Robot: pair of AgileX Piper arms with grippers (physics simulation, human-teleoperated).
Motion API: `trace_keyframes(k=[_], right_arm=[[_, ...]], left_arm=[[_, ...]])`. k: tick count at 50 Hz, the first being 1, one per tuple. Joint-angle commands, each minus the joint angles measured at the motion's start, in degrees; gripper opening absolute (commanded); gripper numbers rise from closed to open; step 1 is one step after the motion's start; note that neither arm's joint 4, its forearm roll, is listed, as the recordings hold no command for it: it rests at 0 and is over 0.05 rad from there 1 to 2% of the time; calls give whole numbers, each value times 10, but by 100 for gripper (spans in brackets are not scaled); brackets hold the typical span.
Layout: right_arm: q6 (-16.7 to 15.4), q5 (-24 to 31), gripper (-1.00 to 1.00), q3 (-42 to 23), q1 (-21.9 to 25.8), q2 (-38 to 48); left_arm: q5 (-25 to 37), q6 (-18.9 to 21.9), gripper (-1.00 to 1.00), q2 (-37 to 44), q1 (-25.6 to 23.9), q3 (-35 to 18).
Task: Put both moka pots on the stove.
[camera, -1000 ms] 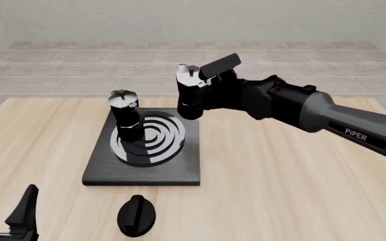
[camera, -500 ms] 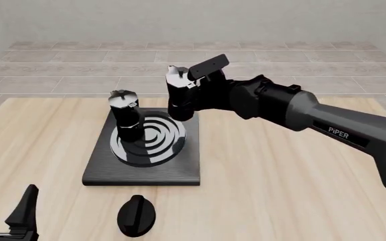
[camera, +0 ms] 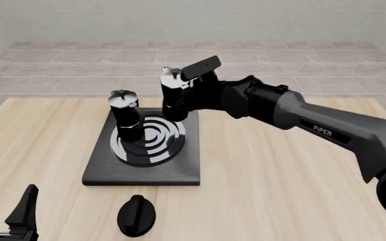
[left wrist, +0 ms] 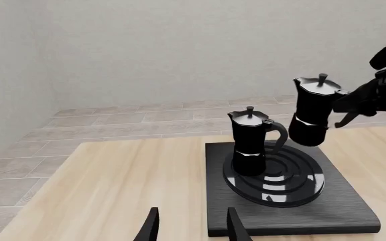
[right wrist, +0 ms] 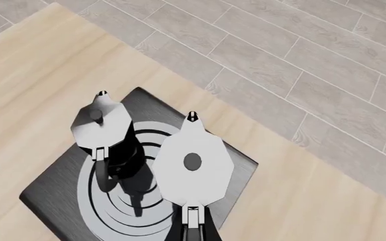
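Observation:
The stove (camera: 106, 170) is a flat black slab with silver rings, left of the table's centre. One moka pot (camera: 124, 118) stands upright on the rings' left part. My right gripper (camera: 189, 93) is shut on the second moka pot (camera: 173, 95) by its handle side and holds it upright in the air over the stove's far right corner. The right wrist view looks down on both silver lids, the held pot (right wrist: 193, 163) beside the standing pot (right wrist: 99, 120). My left gripper (camera: 5, 201) is open and empty at the near left table edge, and it faces both pots in the left wrist view (left wrist: 193, 228).
A low black oval knob (camera: 136, 216) lies on the wood just in front of the stove. The right arm (camera: 313, 125) stretches across the table's right half. A tiled floor lies beyond the table's far edge.
The right gripper has carried the second pot leftward, from beside the stove's far right corner to above it. The left gripper and the standing pot have not moved.

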Motion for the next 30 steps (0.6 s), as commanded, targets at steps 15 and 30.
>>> trace_keyframes(k=[15, 30], right_arm=[[14, -13, -100, -20, 11, 6], [18, -16, -100, -26, 16, 17]], left_arm=[[-1, 0, 100, 0, 0, 1], [-2, -1, 100, 1, 0, 2]])
